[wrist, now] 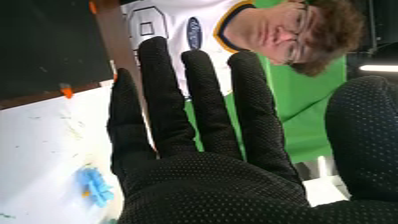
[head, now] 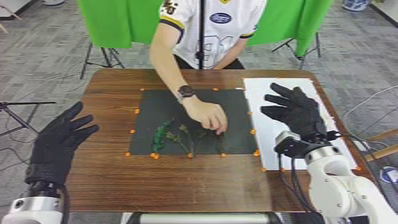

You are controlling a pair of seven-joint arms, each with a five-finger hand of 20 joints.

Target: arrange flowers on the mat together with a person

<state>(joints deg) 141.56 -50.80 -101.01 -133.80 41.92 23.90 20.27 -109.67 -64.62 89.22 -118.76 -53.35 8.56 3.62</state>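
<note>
Flower stems lie on the near half of the dark mat, loosely side by side. From where I stand, the left hand is at the table's left side, empty, its fingers relaxed and unfolded. Next comes a curly green sprig, ruffled and fuller than its wiry, thin-leaved neighbours. At their right a person's hand is down at a slim stem, apparently placing it. Best to lay it down lightly and lift straight off, so the neighbours don't drag. The right hand is over the smooth white sheet — fingers spread, gripping nothing — and does well to wait until the mat is free. On that sheet sits a blue flower, crinkled like cloth or paper; I'd pinch it by its stem — those soft petals would probably crush.
</note>
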